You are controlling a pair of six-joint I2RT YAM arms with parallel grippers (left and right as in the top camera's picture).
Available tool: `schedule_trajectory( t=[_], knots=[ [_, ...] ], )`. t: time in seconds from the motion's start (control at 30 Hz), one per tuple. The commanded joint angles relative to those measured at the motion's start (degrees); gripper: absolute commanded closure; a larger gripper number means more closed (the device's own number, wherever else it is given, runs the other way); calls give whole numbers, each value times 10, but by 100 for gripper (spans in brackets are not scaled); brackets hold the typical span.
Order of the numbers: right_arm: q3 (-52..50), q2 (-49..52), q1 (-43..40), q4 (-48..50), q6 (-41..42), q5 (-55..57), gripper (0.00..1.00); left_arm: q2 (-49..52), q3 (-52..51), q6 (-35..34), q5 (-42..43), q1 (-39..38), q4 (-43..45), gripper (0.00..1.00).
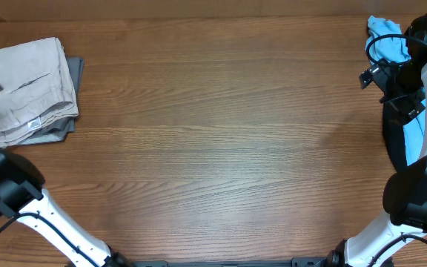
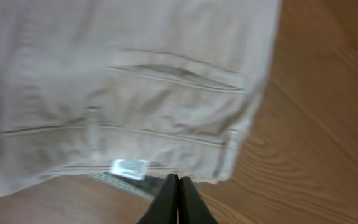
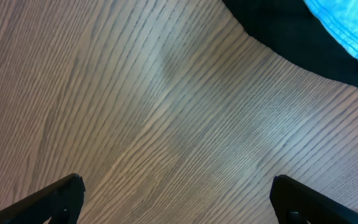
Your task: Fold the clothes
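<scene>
The clothes, pale beige shorts [image 1: 28,85], lie folded at the table's far left on top of a grey garment [image 1: 73,96]. In the left wrist view the shorts [image 2: 135,93] fill most of the picture, showing a welt pocket [image 2: 173,74] and a small white tag [image 2: 130,168]. My left gripper [image 2: 179,180] is shut and holds nothing, its tips high above the shorts. A striped grey edge [image 2: 114,182] shows under the shorts. My right gripper [image 3: 179,193] stands wide open over bare wood at the far right.
A bright blue cloth [image 1: 391,41] lies at the back right by the right arm [image 1: 410,74], next to a dark shape [image 3: 278,31]. Brown wood table [image 1: 221,148] runs between the two arms.
</scene>
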Motion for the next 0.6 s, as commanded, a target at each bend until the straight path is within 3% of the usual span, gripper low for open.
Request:
schedule_trajectory(
  t=[0.0,0.27,0.57],
  knots=[
    [8,-8,-1,1,-1,3,0,-9,0,3,50,-29,3,96],
    [8,-8,-1,1,-1,3,0,20,0,3,51,-71,40,95],
    [8,-8,-1,1,-1,3,0,128,0,23,53,-78,4,96]
  ],
)
